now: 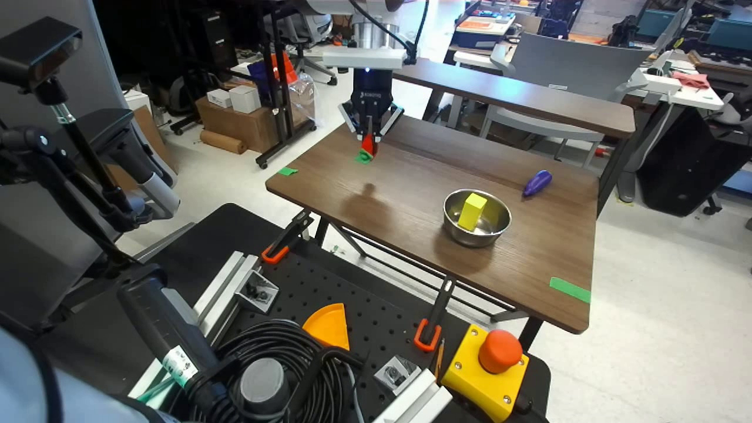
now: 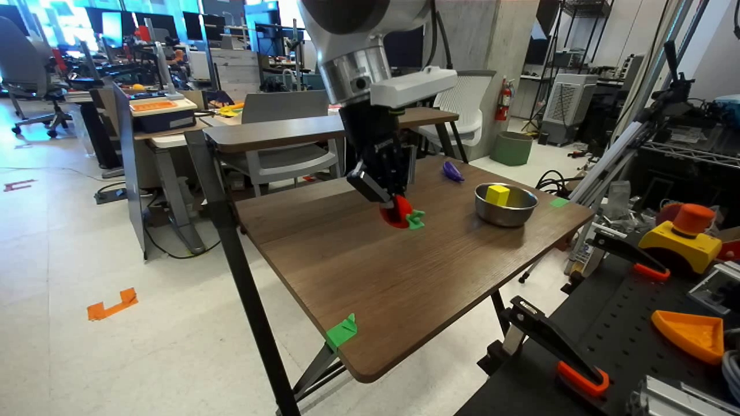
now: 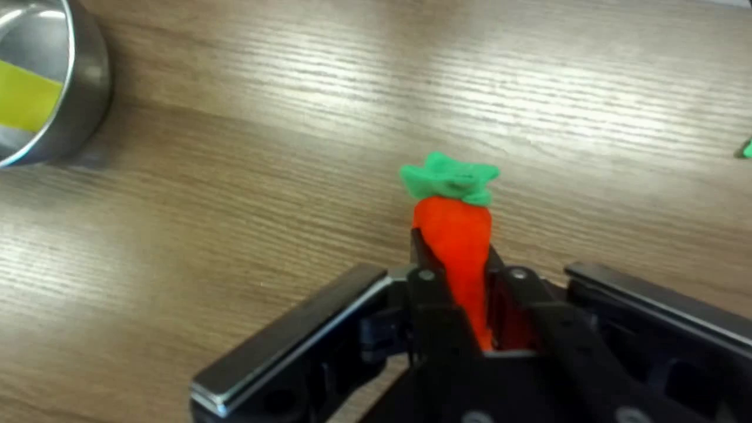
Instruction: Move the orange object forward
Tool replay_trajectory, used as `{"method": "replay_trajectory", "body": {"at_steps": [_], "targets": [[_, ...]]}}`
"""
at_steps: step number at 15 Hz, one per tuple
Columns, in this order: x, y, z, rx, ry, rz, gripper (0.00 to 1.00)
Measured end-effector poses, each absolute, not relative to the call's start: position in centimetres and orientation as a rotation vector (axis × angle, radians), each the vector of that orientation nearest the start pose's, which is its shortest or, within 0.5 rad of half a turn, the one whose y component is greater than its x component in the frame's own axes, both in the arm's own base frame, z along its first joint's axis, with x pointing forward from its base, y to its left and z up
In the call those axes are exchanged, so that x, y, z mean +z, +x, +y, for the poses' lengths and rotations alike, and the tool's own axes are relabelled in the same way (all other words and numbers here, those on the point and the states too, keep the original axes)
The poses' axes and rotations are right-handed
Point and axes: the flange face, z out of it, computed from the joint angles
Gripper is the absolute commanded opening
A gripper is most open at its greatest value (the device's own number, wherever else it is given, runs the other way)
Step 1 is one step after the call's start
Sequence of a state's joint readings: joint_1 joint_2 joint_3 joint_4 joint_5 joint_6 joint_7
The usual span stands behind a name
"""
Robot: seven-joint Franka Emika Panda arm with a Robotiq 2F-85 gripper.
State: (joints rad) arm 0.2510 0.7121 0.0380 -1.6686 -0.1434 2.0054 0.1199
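White lettering on the dark body of the claw (image 1: 369,141) reads "ROBOTIQ", at the upper centre in an exterior view; at lower left there a white and green label (image 1: 178,363) sits on a dark grey device (image 1: 147,308), its print too small to make out; a small white tag (image 1: 558,87) at the upper right is equally illegible; the claw is pinching the orange object (image 3: 455,226), the red-orange body squeezed between its fingers (image 3: 432,294) and the green top (image 3: 446,176) poking out near the centre of the wrist view; in an exterior view the orange object hangs above the worktop (image 1: 417,188), a shadow (image 1: 365,208) falling lower down; the metal bowl (image 3: 91,82), with the yellow block (image 3: 26,97) inside, occupies the wrist view's upper left corner; in both exterior views the purple item (image 1: 537,183) lies on the worktop, apart from the metal bowl.
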Motion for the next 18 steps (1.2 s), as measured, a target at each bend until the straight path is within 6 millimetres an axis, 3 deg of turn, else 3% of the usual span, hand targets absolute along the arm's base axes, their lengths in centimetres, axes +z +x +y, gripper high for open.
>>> {"method": "replay_trajectory", "body": {"at_steps": [4, 5, 7, 14, 18], "targets": [[14.1, 59.2, 15.9, 0.660, -3.219, -0.388, 0.04], [13.5, 58.8, 15.6, 0.662, -3.217, -0.384, 0.41], [12.8, 58.5, 15.0, 0.650, -3.214, -0.375, 0.49], [12.0, 58.2, 14.6, 0.577, -3.212, -0.370, 0.98], [14.1, 57.2, 15.5, 0.497, -3.207, -0.398, 1.00]]}}
